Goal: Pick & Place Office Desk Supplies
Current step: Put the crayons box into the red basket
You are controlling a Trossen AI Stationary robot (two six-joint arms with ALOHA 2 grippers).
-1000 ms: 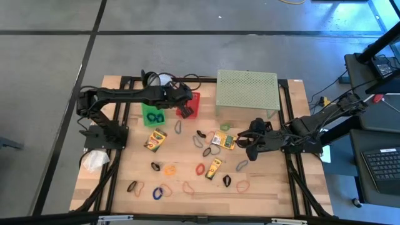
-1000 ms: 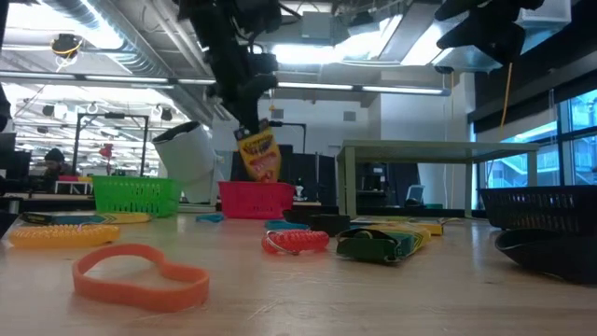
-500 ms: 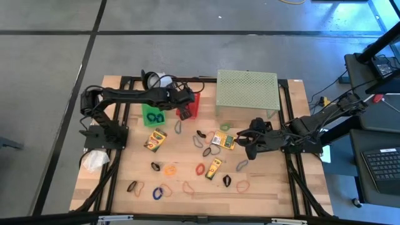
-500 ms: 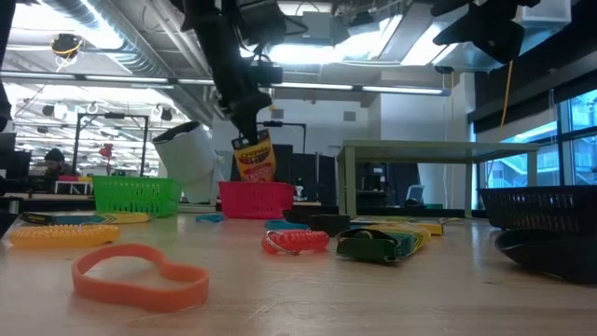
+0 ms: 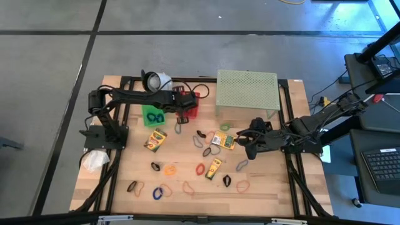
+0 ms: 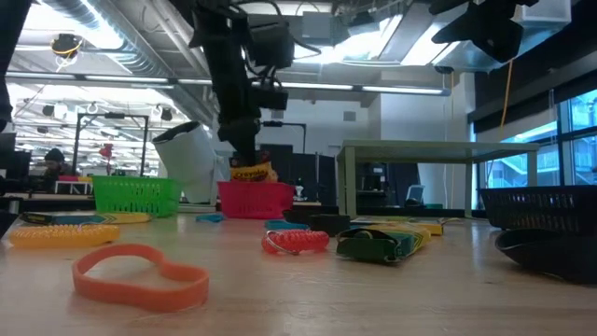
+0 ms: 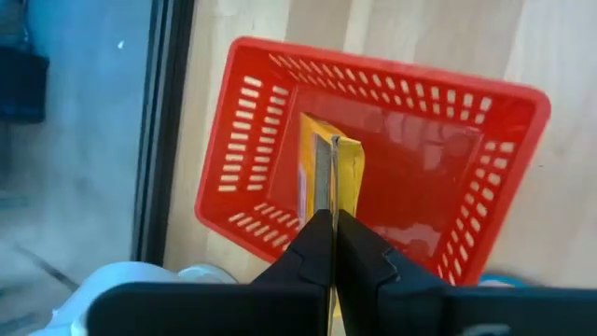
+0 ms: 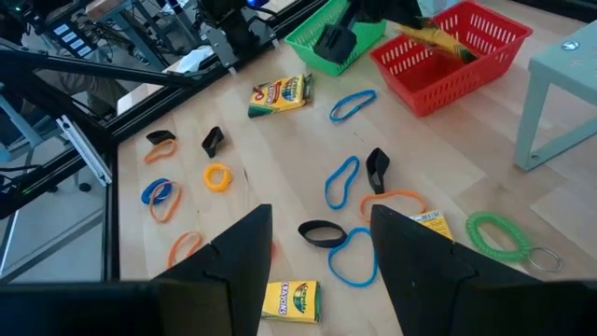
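My left gripper (image 5: 183, 107) reaches over the red basket (image 5: 194, 105) and is shut on a yellow crayon box (image 7: 347, 173), which hangs inside the basket (image 6: 256, 198). My right gripper (image 5: 249, 144) is open and hovers near the table's right side, beside another crayon box (image 5: 223, 140); it holds nothing. Two more crayon boxes (image 5: 155, 140) (image 5: 214, 167) lie flat on the wood. Several rubber-band loops in blue, orange, red and black lie scattered, such as an orange one (image 6: 140, 275) and a blue one (image 8: 341, 179). My left gripper pinches the crayon box between its two fingers (image 7: 317, 247) at the box's upper narrow edge (image 7: 328, 191). The fingers come from above, pointing down. The box (image 6: 252, 172) hangs at a slant below them, its lower part down inside the red basket; whether it touches the basket's floor I cannot tell.
A green basket (image 5: 152, 115) with a blue loop in it stands left of the red one. The pale green perforated shelf (image 5: 247, 92) stands at the far right, and a white round object (image 5: 155, 79) at the far edge. A green coil (image 8: 499, 233) lies near the shelf's leg.
My left gripper has moved down over the red basket, staying shut. The crayon box, which hung well above the rim a second ago, now sits low with its lower part inside the basket.
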